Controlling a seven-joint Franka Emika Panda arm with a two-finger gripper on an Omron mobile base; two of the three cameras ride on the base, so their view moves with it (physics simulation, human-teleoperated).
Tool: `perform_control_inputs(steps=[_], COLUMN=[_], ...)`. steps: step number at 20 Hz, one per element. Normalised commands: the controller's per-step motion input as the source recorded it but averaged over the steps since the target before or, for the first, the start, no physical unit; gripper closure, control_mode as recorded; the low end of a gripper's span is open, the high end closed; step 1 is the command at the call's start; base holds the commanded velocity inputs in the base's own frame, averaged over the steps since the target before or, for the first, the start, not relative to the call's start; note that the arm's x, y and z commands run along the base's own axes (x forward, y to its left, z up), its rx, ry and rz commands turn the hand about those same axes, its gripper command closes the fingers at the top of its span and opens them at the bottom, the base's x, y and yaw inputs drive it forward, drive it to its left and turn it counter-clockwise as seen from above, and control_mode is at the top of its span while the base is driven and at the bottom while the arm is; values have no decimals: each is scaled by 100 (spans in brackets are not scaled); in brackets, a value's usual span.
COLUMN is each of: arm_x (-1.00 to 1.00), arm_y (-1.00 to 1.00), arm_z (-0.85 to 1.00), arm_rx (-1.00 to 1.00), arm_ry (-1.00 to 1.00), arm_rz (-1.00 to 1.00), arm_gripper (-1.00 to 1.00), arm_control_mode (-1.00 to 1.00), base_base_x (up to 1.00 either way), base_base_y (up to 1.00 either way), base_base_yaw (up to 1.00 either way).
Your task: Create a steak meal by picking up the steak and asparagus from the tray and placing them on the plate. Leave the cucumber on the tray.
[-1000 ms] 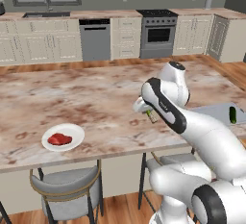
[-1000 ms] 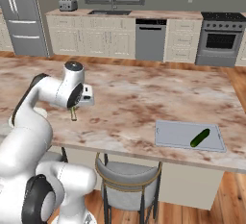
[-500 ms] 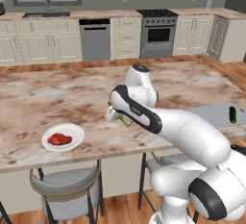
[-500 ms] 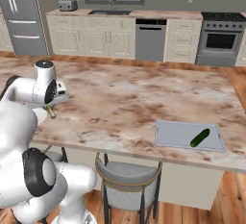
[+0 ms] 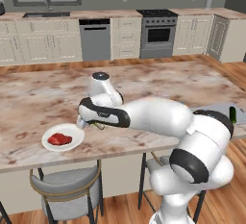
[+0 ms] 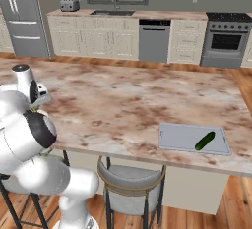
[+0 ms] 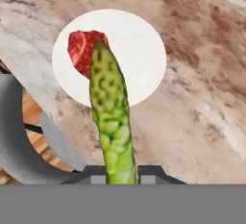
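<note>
Green and knobbly, the asparagus [image 7: 112, 122] is held partway along its stalk between the two dark fingers [image 7: 97, 176], which are closed on it, and its long axis runs straight out along the line of the gripper [image 7: 120, 175]. In the hand view the tip of the stalk overlaps the plate [image 7: 137, 50] and points at the steak [image 7: 80, 46], which lies on the plate toward its rim on the bench-edge side. The plate is thus seen directly ahead of and below the stalk, so the coming move is judged to be a short descent and a release over the bare white part of the plate beside the steak.

From the left base view the gripper [image 5: 96, 124] is seen just beside the plate [image 5: 71, 133], on its side toward the tray, above the marbled bench [image 5: 158, 81]. The plate rests close to the bench's near edge, with a grey stool [image 5: 67, 198] under that edge.

Well apart from the plate, far along the bench, the tray [image 6: 179, 135] is seen with the cucumber [image 6: 204, 141] lying on it. Beyond the bench, cabinets, a dishwasher [image 6: 154, 41] and an oven [image 6: 226, 42] line the back wall.
</note>
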Motion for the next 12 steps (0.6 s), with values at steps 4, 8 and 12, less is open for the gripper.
perform_control_inputs(steps=[4,8,12], arm_x=[56,49,36], arm_y=[69,56,24], arm_z=[-22,-29,-38], arm_rx=[-6,-5,-2], arm_ry=[4,3,2], arm_rz=[2,2,3], arm_gripper=[100,100,100], arm_control_mode=[-100,-100,-100], base_base_x=[0,0,0], base_base_y=[0,0,0], base_base_yaw=[0,0,0])
